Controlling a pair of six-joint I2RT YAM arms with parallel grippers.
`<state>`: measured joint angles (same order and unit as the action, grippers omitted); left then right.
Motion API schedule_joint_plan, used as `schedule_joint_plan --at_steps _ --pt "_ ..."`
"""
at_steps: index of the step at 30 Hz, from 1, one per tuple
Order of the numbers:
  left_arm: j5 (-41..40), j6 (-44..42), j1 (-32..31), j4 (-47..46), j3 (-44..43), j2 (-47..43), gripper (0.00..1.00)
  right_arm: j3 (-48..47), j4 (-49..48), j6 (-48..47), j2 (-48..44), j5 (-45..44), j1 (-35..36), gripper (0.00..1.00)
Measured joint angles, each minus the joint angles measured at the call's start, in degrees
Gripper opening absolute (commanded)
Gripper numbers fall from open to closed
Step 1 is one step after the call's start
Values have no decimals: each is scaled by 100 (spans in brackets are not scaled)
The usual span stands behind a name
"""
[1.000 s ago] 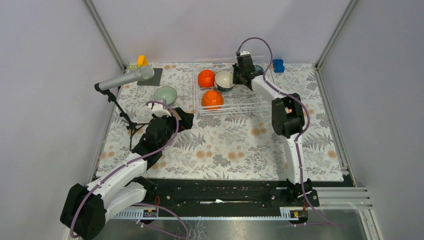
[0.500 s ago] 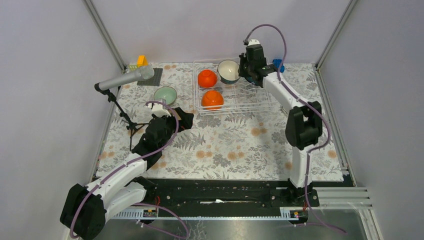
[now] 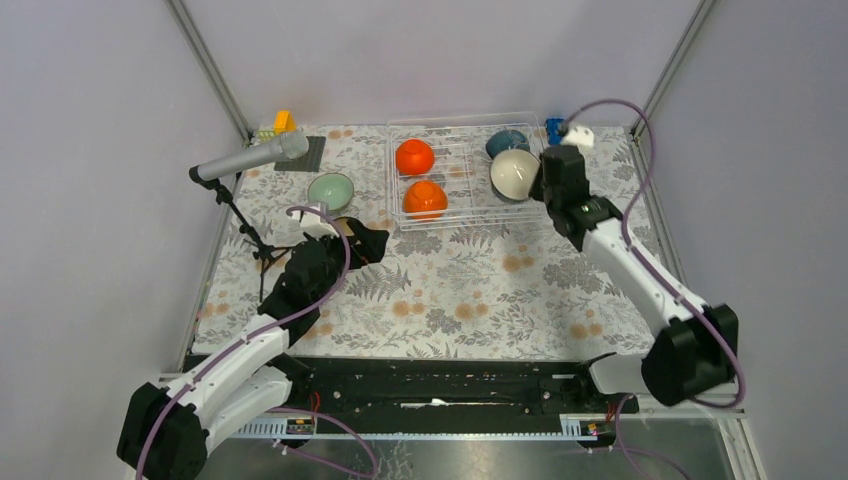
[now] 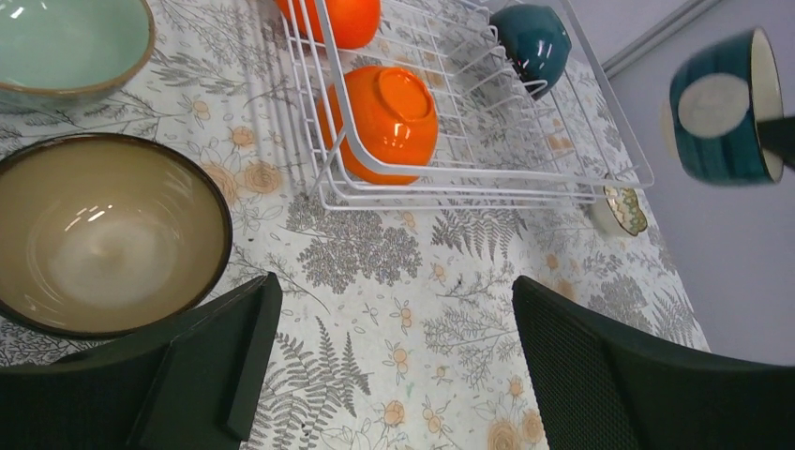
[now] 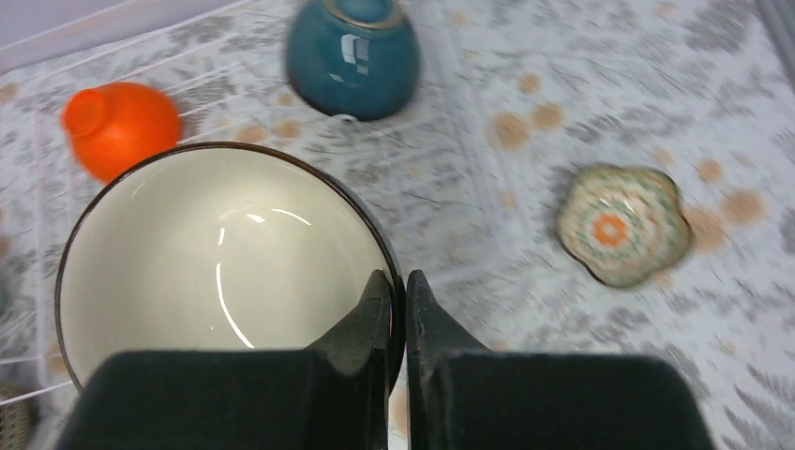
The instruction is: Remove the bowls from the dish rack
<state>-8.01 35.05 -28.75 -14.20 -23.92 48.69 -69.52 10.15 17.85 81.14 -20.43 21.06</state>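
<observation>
Teal bowl [image 3: 514,173] hangs tipped, white mouth showing from above, rim pinched in my right claw [image 5: 405,281]; inverted orange bowls [image 3: 414,157] and a second teal bowl [image 3: 505,142] sit in the dish rack [image 3: 465,190]. My left claw [image 4: 394,319] gapes wide.

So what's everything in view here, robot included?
dish rack: one, clear wire, far middle
orange bowls: two, rack's left half
teal bowl: one, rack's far right corner
white-lined bowl: one, teal outside, held over rack's right end
mint bowl: one, pale green, table left of rack
beige bowl: one, dark rim, table by left hand
flower dish: one, patterned, table right of rack
microphone: one, grey, far left
yellow block: one, far left corner
blue block: one, behind rack's right corner
left hand: black, open, empty
right hand: black, shut on white-lined bowl's rim
</observation>
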Motion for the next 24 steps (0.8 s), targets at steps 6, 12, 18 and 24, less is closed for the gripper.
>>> schedule_joint_plan --at_steps 6,12,18,24 --pt "229 61 0 94 120 -52 97 1676 -42 822 -1357 -413 -662 0" --pt "492 83 0 46 234 -48 97 2498 164 1786 -1694 -625 -1873 0" --pt "627 74 0 -81 439 -7 97 2719 468 2472 -1709 -914 -2319 0" --pt "660 22 0 -271 614 26 97 2804 533 3261 -1495 -1340 -2671 0"
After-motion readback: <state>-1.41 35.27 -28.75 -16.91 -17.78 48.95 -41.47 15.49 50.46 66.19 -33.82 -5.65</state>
